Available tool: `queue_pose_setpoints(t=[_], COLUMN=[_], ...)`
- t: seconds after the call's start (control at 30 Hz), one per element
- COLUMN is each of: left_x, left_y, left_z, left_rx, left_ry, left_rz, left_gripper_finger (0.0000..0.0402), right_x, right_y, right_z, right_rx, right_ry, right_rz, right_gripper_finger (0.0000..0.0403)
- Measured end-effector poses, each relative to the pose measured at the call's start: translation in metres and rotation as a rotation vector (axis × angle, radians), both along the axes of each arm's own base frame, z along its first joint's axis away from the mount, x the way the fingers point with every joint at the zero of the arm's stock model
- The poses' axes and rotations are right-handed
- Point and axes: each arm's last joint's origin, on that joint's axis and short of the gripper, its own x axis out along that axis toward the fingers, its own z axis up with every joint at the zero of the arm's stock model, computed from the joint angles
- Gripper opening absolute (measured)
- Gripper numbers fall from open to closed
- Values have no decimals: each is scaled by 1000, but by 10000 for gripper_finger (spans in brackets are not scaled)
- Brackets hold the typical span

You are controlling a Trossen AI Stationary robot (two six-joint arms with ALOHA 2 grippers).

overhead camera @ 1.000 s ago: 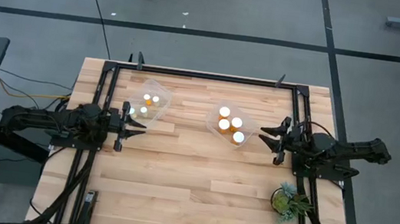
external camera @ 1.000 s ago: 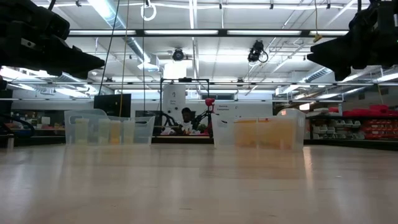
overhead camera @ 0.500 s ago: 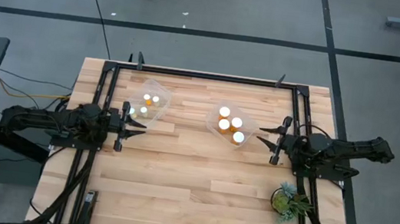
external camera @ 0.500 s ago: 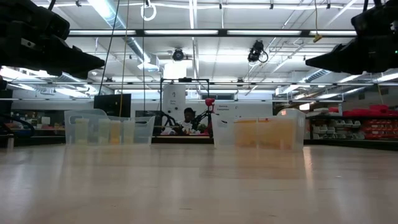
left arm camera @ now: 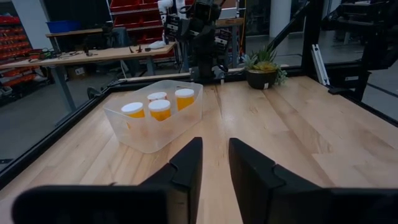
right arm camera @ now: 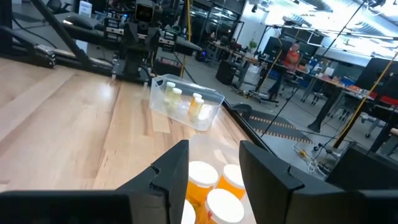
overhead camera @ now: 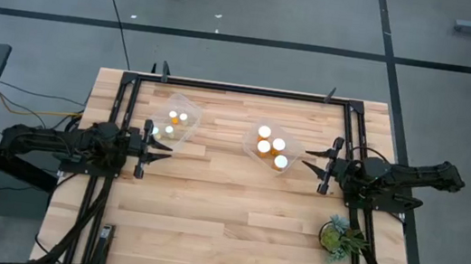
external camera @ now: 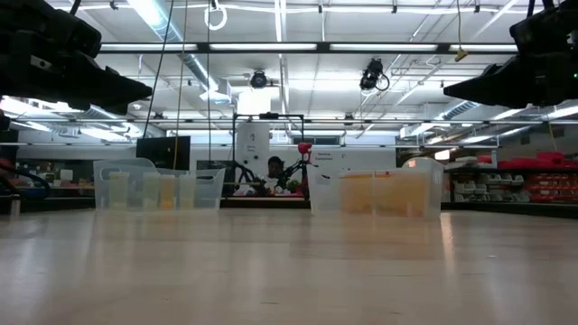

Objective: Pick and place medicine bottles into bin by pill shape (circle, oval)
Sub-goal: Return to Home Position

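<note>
Two clear plastic bins stand on the wooden table. The left bin (overhead camera: 178,121) holds four white-capped medicine bottles (overhead camera: 178,117), some orange and some pale. The right bin (overhead camera: 270,147) holds several bottles (overhead camera: 271,146); they also show in the left wrist view (left arm camera: 159,109) and in the right wrist view (right arm camera: 208,186). My left gripper (overhead camera: 166,146) hovers just near of the left bin, pointing toward the table's right, fingers a little apart and empty (left arm camera: 214,142). My right gripper (overhead camera: 305,159) hovers just right of the right bin, pointing left, open and empty (right arm camera: 214,146).
A small green potted plant (overhead camera: 340,235) stands near the table's front right corner, beside the right arm. A black metal frame (overhead camera: 241,89) runs around the table's edges. Bare wood (overhead camera: 225,213) lies between the bins and the near edge.
My right gripper has rolled about its own pointing axis beside the right bin, then kept still. It stays open and empty. The bottles and bins have not moved.
</note>
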Motion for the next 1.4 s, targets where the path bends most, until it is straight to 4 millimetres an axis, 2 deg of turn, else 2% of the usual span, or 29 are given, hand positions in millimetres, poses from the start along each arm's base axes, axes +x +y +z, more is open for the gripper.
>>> queue_pose_setpoints(t=[1.4], left_x=[0], left_y=[0], left_z=[0], left_rx=[0], left_ry=[0], left_rz=[0], left_gripper_finger=[83], right_x=[0], right_y=[0], right_z=[0], right_rx=[0], right_ry=[1], right_rz=[0], right_gripper_finger=[149])
